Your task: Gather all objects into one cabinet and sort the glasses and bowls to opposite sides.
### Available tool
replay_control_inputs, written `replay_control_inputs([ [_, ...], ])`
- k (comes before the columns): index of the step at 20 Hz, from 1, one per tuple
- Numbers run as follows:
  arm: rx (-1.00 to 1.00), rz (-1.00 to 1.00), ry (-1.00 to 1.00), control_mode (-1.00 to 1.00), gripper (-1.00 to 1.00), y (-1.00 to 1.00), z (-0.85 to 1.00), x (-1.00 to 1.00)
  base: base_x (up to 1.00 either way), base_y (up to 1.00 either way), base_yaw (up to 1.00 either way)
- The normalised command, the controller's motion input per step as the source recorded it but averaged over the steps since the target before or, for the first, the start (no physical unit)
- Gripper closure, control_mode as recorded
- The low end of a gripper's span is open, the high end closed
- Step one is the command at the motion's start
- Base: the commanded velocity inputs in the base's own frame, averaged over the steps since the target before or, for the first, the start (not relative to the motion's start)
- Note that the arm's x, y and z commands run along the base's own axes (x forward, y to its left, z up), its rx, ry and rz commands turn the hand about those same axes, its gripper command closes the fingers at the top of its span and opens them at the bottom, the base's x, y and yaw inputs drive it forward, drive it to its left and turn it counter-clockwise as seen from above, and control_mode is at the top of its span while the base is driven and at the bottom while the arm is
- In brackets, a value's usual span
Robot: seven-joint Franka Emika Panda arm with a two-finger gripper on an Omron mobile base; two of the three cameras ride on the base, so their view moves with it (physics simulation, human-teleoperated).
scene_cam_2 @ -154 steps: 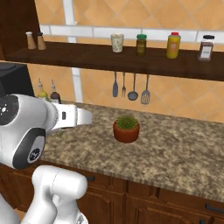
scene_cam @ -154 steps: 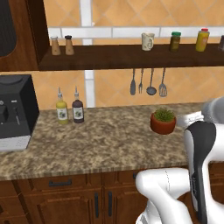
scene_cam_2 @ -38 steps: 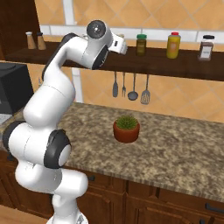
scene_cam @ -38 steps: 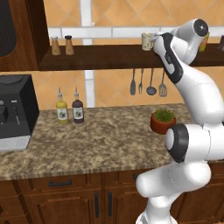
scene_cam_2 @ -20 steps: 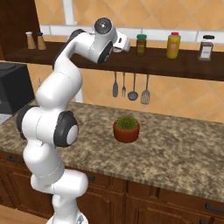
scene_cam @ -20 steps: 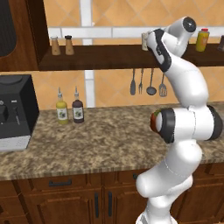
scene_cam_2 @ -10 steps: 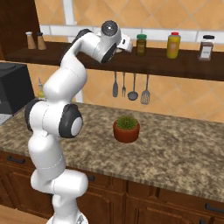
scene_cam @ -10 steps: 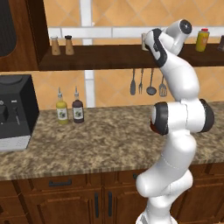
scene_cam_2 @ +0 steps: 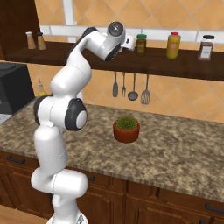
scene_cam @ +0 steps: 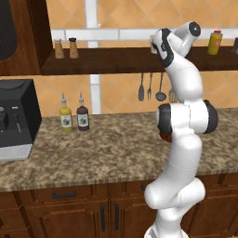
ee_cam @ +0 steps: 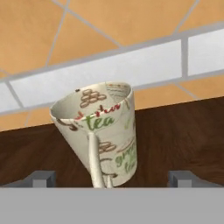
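Hand view shows a cream cup (ee_cam: 99,131) with "tea" lettering and a thin handle facing the camera, standing on the dark wooden shelf (ee_cam: 183,131) against the tiled wall; it looks tilted here, though that may be only the roll of the camera. The gripper (ee_cam: 111,178) has its two fingertips (ee_cam: 41,178) spread wide, one on each side of the cup's base, touching nothing and holding nothing. In the right base view the arm reaches up to the shelf (scene_cam_2: 183,65), its hand at the far left of the jars, just beside the green-lidded jar (scene_cam_2: 141,44). The risk, as I judge it, is in the closing: the cup tapers toward its foot, so jaws that shut low could squeeze it upward or let it slip, and the handle, sitting between the fingers, could catch one and twist the cup. A push forward could also knock it against the wall or tip it. The near jar could be bumped on the way out.
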Motion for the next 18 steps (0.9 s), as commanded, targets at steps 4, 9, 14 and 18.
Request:
replay_control_inputs([
  [4,0.00,0.00,0.00,-1.00,-1.00,0.00,0.00,0.27,0.00,0.00,0.00],
  [9,0.00,0.00,0.00,-1.00,-1.00,0.00,0.00,0.03,0.00,0.00,0.00],
  [14,0.01,0.00,0.00,-1.00,-1.00,0.18,-0.05,0.00,0.00,0.00,0.00],
  [18,0.01,0.00,0.00,-1.00,1.00,0.32,-0.12,0.02,0.00,0.00,0.00],
])
